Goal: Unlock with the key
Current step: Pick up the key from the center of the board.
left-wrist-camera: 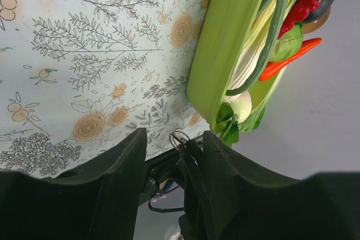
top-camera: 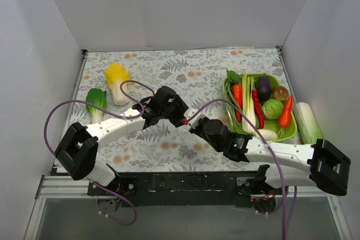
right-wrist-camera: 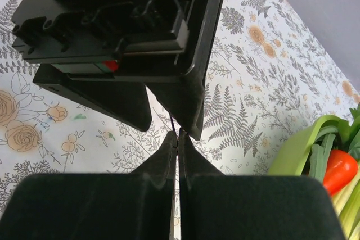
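White walls [top-camera: 169, 4] enclose the table [top-camera: 185, 63] on three sides, and its leaf-and-flower cloth runs up to them. From the near edge the left arm [top-camera: 112, 127] and the right arm [top-camera: 281, 153] reach in and meet nose to nose at mid-table. A green tray [top-camera: 226, 91] of vegetables sits just right of that meeting point, near the right wall, with a pale cabbage [top-camera: 308, 122] between tray and wall. A yellow cabbage [top-camera: 116, 80] and a bok choy [top-camera: 95, 102] lie well apart from the tray on the left. Bare cloth stretches from the grippers to the back wall. The overhead view shows only the two dark heads touching and a small red piece [top-camera: 184, 121] between them. The left wrist view shows the left gripper [left-wrist-camera: 171, 136] with its fingers [left-wrist-camera: 129, 161] roughly half apart. In the gap stands a thin wire key ring [left-wrist-camera: 179, 137] on top of a dark finger that comes up from below. Nothing shows the left fingers pressing on it. The right wrist view shows the right gripper [right-wrist-camera: 177, 136] with its jaws pressed together on a thin dark sliver. That sliver reaches up towards the left gripper's underside. So the ring hangs between the two grippers above the cloth. I cannot make out the key's blade or a lock in any view.
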`<state>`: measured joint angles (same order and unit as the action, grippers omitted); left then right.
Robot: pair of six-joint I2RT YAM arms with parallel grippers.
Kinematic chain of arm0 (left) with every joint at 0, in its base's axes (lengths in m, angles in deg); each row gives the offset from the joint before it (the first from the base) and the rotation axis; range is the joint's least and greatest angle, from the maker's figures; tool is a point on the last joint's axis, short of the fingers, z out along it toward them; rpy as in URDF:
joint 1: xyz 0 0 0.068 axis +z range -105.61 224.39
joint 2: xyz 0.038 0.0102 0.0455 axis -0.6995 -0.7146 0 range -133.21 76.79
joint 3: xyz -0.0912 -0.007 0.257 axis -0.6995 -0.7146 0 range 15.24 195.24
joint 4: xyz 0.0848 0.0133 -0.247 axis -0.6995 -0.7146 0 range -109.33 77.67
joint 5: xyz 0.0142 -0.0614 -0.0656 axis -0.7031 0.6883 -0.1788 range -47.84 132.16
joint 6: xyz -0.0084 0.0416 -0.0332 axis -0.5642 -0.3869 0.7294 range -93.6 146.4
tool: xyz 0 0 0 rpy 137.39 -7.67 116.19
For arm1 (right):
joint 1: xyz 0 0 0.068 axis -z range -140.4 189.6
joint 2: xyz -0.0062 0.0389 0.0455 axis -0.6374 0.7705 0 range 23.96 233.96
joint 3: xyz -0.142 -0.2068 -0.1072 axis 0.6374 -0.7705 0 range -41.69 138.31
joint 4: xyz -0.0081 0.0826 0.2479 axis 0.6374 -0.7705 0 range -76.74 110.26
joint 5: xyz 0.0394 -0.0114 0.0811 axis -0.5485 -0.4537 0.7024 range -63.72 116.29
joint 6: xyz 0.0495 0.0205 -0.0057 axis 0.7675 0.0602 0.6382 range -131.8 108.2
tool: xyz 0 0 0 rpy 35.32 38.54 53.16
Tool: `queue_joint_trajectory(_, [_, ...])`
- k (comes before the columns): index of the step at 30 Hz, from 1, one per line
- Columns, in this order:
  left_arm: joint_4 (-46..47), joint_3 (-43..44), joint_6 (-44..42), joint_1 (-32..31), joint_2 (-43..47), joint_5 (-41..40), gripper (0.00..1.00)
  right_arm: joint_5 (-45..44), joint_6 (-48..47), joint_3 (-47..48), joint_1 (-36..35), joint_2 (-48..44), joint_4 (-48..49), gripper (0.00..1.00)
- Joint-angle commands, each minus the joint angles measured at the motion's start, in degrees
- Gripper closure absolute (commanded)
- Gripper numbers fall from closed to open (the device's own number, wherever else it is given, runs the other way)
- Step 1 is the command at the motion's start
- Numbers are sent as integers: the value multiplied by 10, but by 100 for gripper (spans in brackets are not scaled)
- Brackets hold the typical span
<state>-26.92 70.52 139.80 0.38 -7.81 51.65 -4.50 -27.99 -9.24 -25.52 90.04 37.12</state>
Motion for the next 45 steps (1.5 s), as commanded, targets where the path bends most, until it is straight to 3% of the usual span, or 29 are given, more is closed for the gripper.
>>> queue_joint_trajectory(1, [7,-14,3,-1,31,2,62,-45,-24,29,-16,2,57,99])
queue_joint_trajectory(3, [11,-18,7,-2,33,-1,74,-46,-24,29,-22,4,63,99])
queue_joint_trajectory(12, [9,-29,11,-1,38,-16,99,-86,-43,21,-46,11,81,99])
queue_joint_trajectory(26, [-2,-20,1,4,-5,-13,100,-131,-167,-21,-117,24,183,98])
queue_joint_trajectory(28, [4,-24,-3,8,-16,-3,100,-137,-177,-16,-120,36,183,91])
queue_joint_trajectory(31, [26,-33,-1,13,-17,-3,100,-143,-167,-11,-124,41,175,72])
queue_joint_trajectory(32, [30,-36,-2,15,-14,-7,100,-144,-157,-10,-124,39,171,60])
queue_joint_trajectory(35, [28,-33,-28,23,0,-44,100,-140,-113,-5,-122,21,115,45])
queue_joint_trajectory(38, [-21,-18,-77,39,17,-88,100,-130,-29,-13,-116,-23,23,40])
queue_joint_trajectory(41, [-8,-21,-154,50,57,-127,100,-83,50,-36,-108,-102,-45,36])
queue_joint_trajectory(43, [22,-35,-208,50,77,-121,100,-47,77,-38,-90,-161,-74,34])
queue_joint_trajectory(45, [81,-54,-308,50,104,-43,100,14,119,-24,-67,-189,-93,29])
